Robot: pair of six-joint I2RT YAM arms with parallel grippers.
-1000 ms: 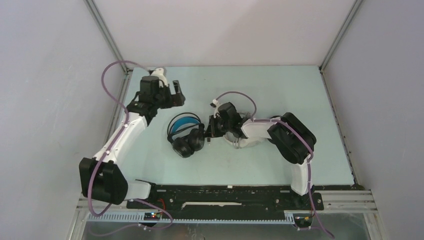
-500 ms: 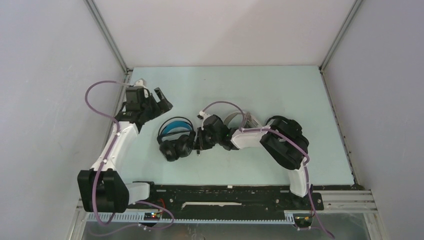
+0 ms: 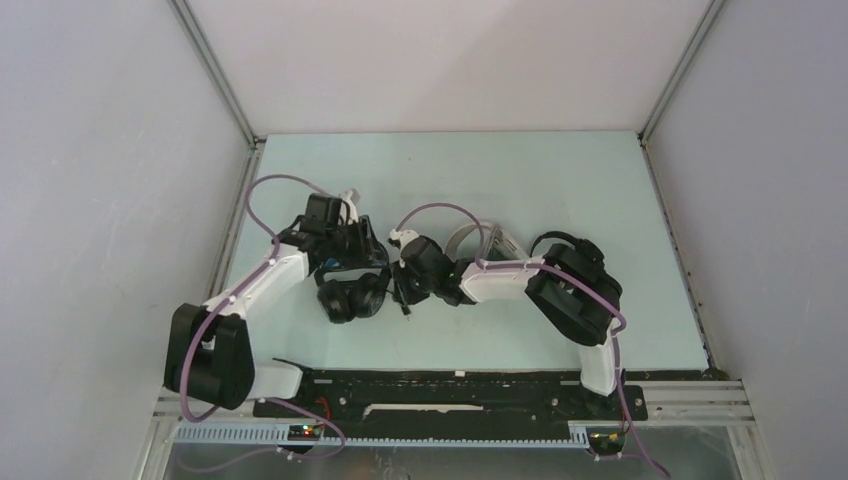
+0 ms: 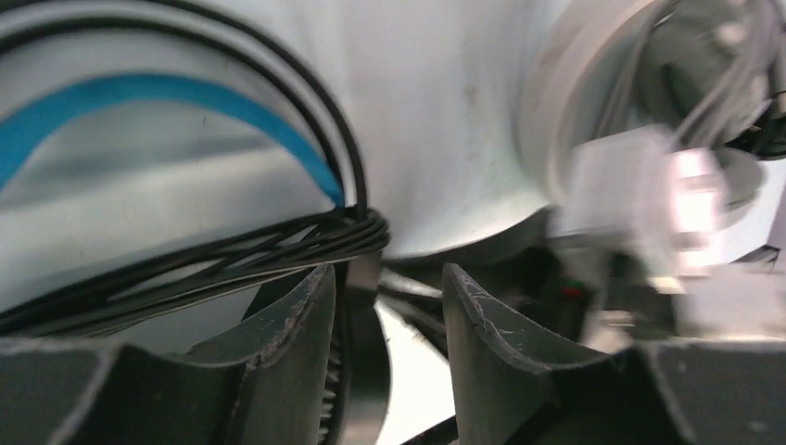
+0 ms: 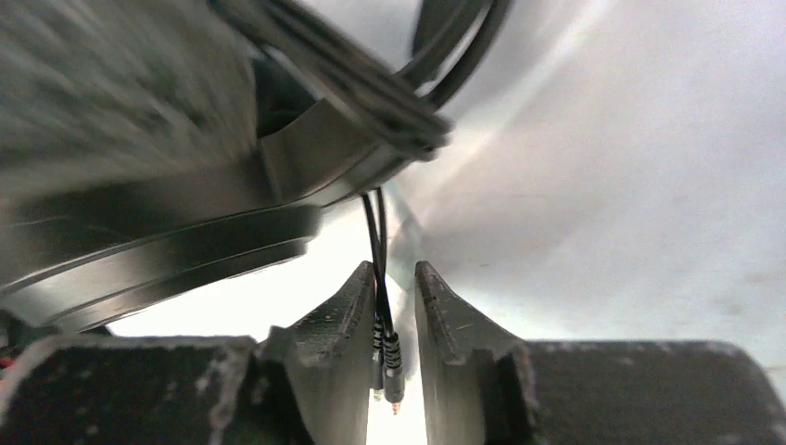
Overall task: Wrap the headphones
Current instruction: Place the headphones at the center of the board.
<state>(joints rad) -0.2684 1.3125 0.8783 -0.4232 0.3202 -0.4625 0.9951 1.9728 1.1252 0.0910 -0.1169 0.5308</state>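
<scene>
one second on, the left gripper (image 4: 385,278) has swung in from the wall (image 3: 100,200) to the black headphones (image 3: 350,292), which lie left of the middle of the table (image 3: 560,180). its jaws stand half wide by the blue band (image 4: 185,95). the right gripper (image 5: 394,273) is letting go of the thin cable (image 5: 374,246). other cable loops sit bunched up.

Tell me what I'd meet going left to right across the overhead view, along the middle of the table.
In order: left arm's black shoulder joint → black headphones → right gripper, letting go of a thin black cable → white-grey headphones → right arm's black elbow.
</scene>
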